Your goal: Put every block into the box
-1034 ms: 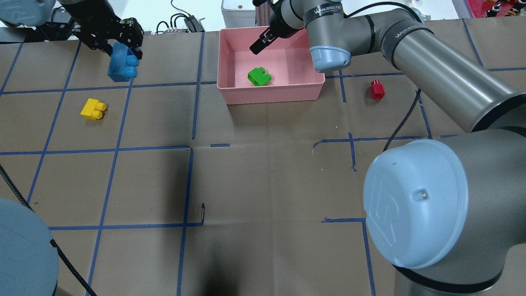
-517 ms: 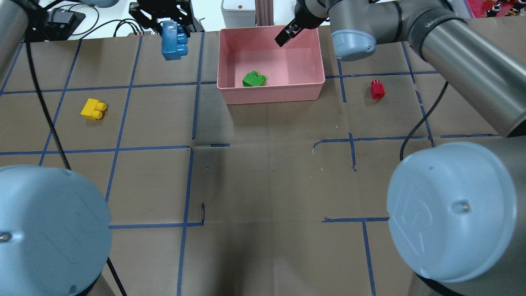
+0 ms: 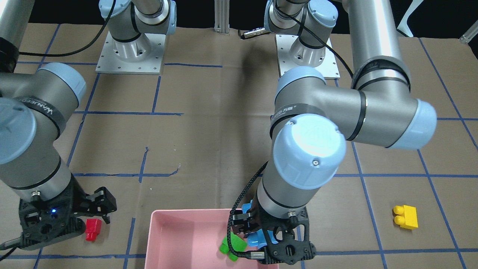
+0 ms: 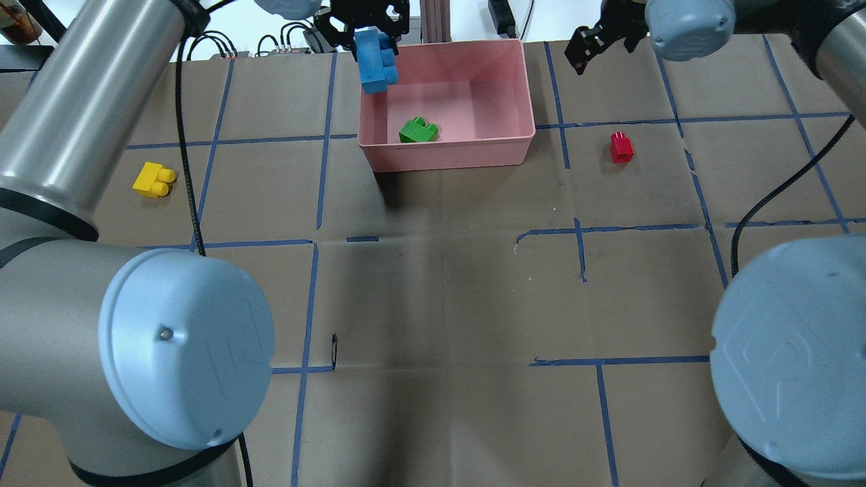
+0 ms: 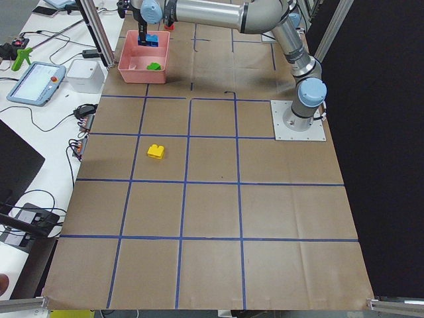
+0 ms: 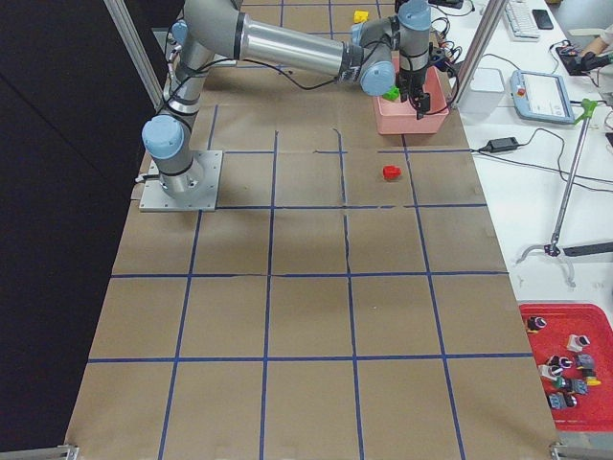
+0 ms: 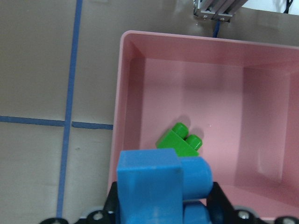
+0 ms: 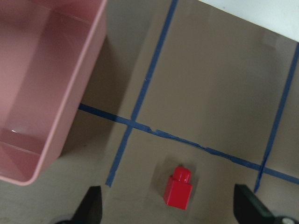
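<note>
- Overhead, the left arm reached long from 7 o'clock toward 12 o'clock of the table (image 4: 440,284), its wrist turned straight down at the far edge.
- The left gripper (image 4: 369,30) was clamped on the upper end of the light blue brick (image 4: 375,61), which hung upright in the air with its studs facing sideways.
- That brick hung over the 10 o'clock corner of the pink box (image 4: 446,154), above its left wall; the left wrist view showed it partly over the rim and partly over the box floor.
- The green brick (image 4: 417,130) lay inside the box, on the floor toward 7 o'clock, close to the near wall.
- The right arm stretched out to about 1 o'clock of the table, its wrist also pointing down, clear of the box on its 3 o'clock side.
- The right gripper (image 8: 169,211) had its jaws spread wide and held nothing; its own camera framed the red brick (image 8: 178,189) on the table between the two fingers.
- The red brick (image 4: 621,147) lay at roughly 3 o'clock of the box, apart from it.
- The yellow brick (image 4: 153,180) lay well away at about 9 o'clock of the box, studs toward the box.
</note>
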Robot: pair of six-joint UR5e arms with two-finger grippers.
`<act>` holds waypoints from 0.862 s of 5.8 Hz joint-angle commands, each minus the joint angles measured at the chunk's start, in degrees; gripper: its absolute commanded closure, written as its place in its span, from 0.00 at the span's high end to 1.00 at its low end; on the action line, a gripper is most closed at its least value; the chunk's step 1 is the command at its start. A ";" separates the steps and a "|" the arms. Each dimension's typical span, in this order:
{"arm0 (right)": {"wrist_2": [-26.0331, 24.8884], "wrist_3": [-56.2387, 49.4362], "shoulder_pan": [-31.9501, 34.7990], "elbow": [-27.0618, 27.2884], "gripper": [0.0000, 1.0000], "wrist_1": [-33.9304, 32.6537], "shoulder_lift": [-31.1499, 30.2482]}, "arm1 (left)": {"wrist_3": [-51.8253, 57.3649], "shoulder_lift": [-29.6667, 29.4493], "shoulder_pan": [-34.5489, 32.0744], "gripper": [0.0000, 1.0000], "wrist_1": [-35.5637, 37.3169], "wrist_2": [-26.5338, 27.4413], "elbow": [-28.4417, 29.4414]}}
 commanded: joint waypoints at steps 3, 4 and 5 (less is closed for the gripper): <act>-0.96 7.44 -3.94 21.25 0.99 -30.75 1.75 | -1.15 -6.88 -3.10 0.96 9.90 1.44 -0.27; -0.87 7.71 -4.03 21.36 0.99 -30.85 3.76 | -1.15 -5.67 -2.92 0.99 9.33 1.61 -0.27; -0.43 7.80 -4.20 21.45 0.99 -30.85 4.65 | -1.15 -3.31 -2.49 0.99 8.45 1.70 -0.19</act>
